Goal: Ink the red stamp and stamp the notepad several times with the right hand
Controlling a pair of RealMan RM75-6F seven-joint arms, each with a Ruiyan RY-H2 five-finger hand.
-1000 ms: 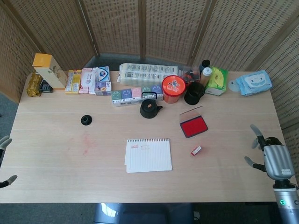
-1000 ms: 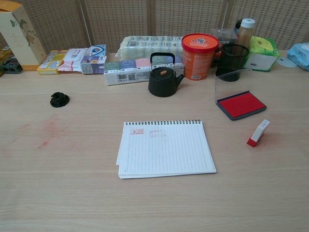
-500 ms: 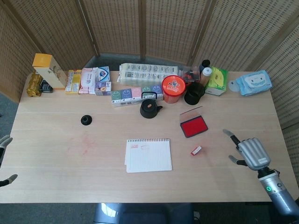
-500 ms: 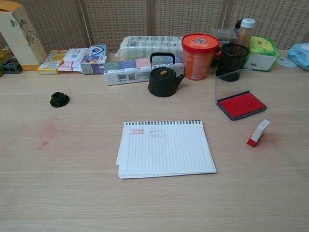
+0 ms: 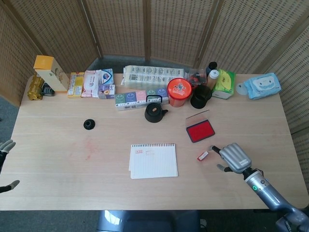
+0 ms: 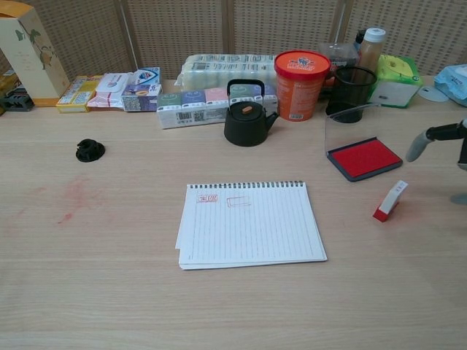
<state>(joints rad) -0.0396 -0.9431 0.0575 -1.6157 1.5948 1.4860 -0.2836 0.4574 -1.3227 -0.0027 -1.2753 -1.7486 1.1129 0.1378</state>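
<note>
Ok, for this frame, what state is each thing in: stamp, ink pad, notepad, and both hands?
red stamp: lying on the table, not held.
ink pad: lid open, red surface exposed.
notepad: open, two stamp marks near the top left.
right hand: fingers apart, holding nothing, just right of the stamp.
left hand: at the table's left edge, holding nothing.

Across my table [image 5: 58, 145] a black teapot [image 5: 154, 112] sits just in front of a row of small tissue packs [image 5: 137, 98], with a red-lidded orange tub [image 5: 179, 92] and a black mesh cup [image 5: 200, 96] to its right. Further left I see 1 small black cap [image 5: 89, 124] standing alone, a faint red smear [image 5: 90, 147] on the wood below it, and a tall yellow-topped carton [image 5: 49, 72] at the far back corner. A blue wipes pack [image 5: 263, 85] lies at the opposite back corner.
</note>
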